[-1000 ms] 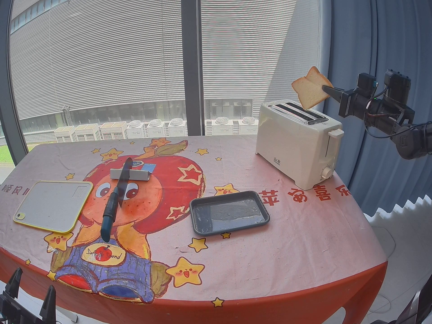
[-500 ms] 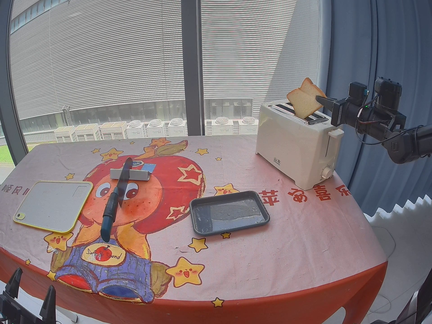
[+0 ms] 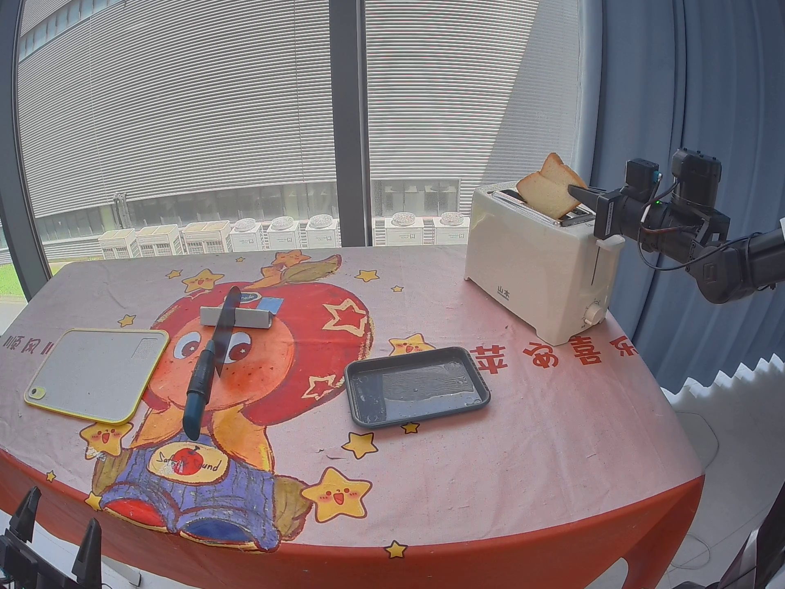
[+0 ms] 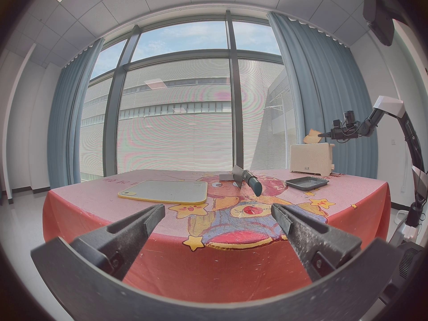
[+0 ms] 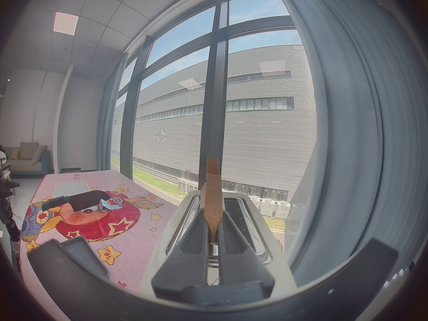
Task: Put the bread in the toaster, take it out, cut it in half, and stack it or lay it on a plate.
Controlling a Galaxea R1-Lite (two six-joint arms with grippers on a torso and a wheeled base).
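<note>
Head view, bread [image 3: 549, 191]: hung tilted just over the toaster [image 3: 540, 272], at the table's [image 3: 531, 460] 2 o'clock.
Right gripper [image 3: 576, 195]: pinched the bread's edge.
Left gripper [image 4: 217, 210]: gaped wide, empty.

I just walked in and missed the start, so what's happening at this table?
The right gripper is shut on a slice of bread, held tilted at the top of the white toaster, its lower edge at the slots, not yet dropped in. The left gripper hangs open, off the near edge of the table. A knife, a cutting board and a dark tray lie untouched on it.
</note>
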